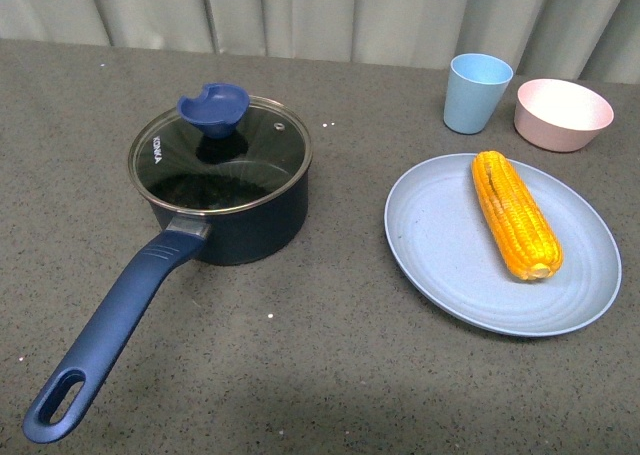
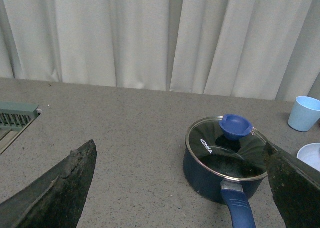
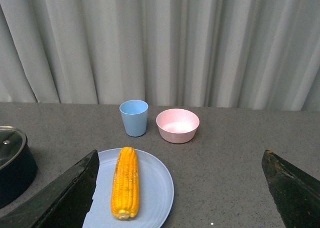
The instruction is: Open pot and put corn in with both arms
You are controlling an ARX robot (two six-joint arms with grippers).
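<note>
Left gripper (image 2: 175, 200) and right gripper (image 3: 180, 200) gape wide, empty. The lidded pot (image 1: 250, 225), glass marked KONKA, stands toward the worktop's (image 1: 320, 375) left edge. The corn (image 1: 515, 215) lies on a plate (image 1: 440, 245) toward the right edge.

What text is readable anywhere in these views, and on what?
"KONKA": white print on the pot lid, clear in the left wrist view, sideways in the front view.
No text shows on the cup, bowl or plate.

Navy pot (image 1: 235, 210), yellow-orange corn (image 1: 515, 215), pale blue plate (image 1: 440, 245), pink bowl (image 1: 563, 114).
</note>
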